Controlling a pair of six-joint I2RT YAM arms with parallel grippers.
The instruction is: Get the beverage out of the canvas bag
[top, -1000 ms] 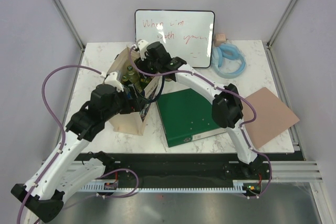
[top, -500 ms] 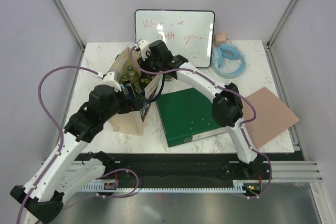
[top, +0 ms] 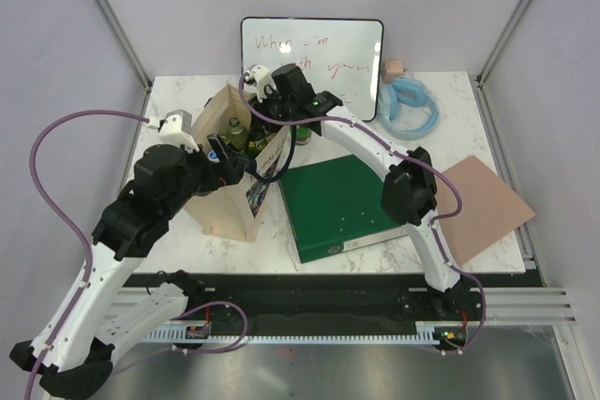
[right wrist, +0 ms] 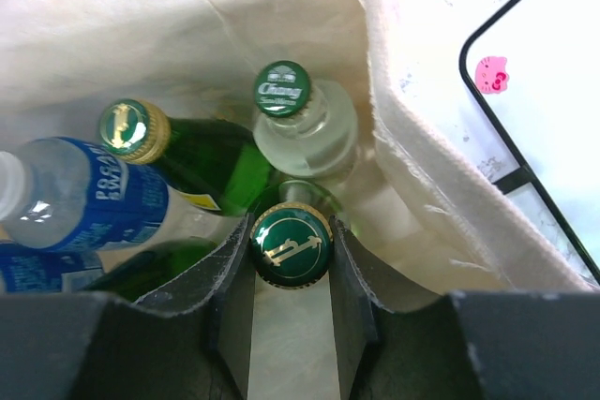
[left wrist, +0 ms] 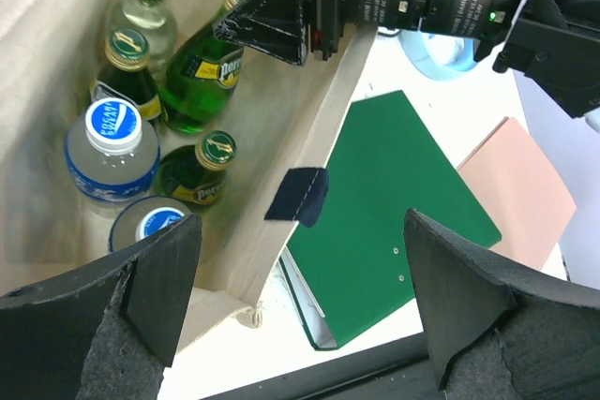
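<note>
The beige canvas bag (top: 228, 196) stands upright left of centre, mouth open, with several beverage bottles inside. My right gripper (right wrist: 291, 252) reaches down into the bag and is shut on the green, gold-rimmed cap of a green glass bottle (right wrist: 291, 244). Right behind it stands a clear bottle with a green cap (right wrist: 282, 88). A blue-labelled water bottle (right wrist: 80, 196) and another green bottle (right wrist: 187, 152) lie to the left. My left gripper (left wrist: 300, 220) hovers open above the bag's right rim and its dark handle patch (left wrist: 297, 196), holding nothing.
A green binder (top: 339, 199) lies against the bag's right side. At the back stands a whiteboard (top: 314, 63), with a coiled blue tube (top: 412, 111) to its right. A pink board (top: 480, 203) overhangs the table's right edge.
The right gripper's jaws have closed on the green bottle's cap inside the bag. The left arm has drawn back to the left and slightly away from the bag's mouth.
</note>
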